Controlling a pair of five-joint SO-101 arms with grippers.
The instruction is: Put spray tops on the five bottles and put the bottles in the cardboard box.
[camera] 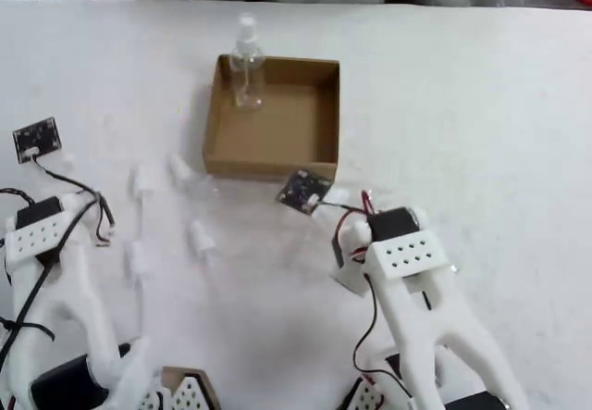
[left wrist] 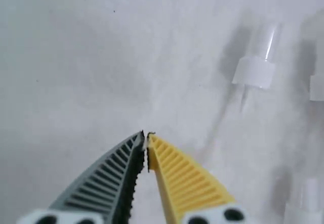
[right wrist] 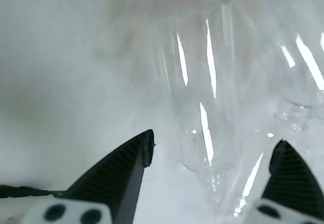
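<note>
Item, nearest, at 7 o'clock on the table (camera: 481,105): left tool (left wrist: 147,139), clenched tip to tip on nothing, hanging over bare surface near a loose spray top (left wrist: 253,71). Judged to be waiting beside its supply, not mid-grasp. Item, at 5 o'clock: right tool (right wrist: 215,144), released, jaws spread wide to either side of a clear bottle (right wrist: 202,97) that appears to lie on the table. The spread reads as set for closing on the body, with no contact visible, and which end faces the tool cannot be told. A second bottle (right wrist: 304,67) lies just beside the first. Item, at 9 o'clock from the table's middle: spray tops (camera: 199,236), four as best counted, scattered apart from one another between the left arm and the box. They are within that arm's reach, presumably so it can fit tops while the other arm steadies bottles. Item, at 12 o'clock: cardboard box (camera: 268,165), open-topped. Item, in the box's 11 o'clock corner: finished bottle (camera: 246,72), upright with its top on. It is tucked into the corner, judged to leave room for the four to come.
</note>
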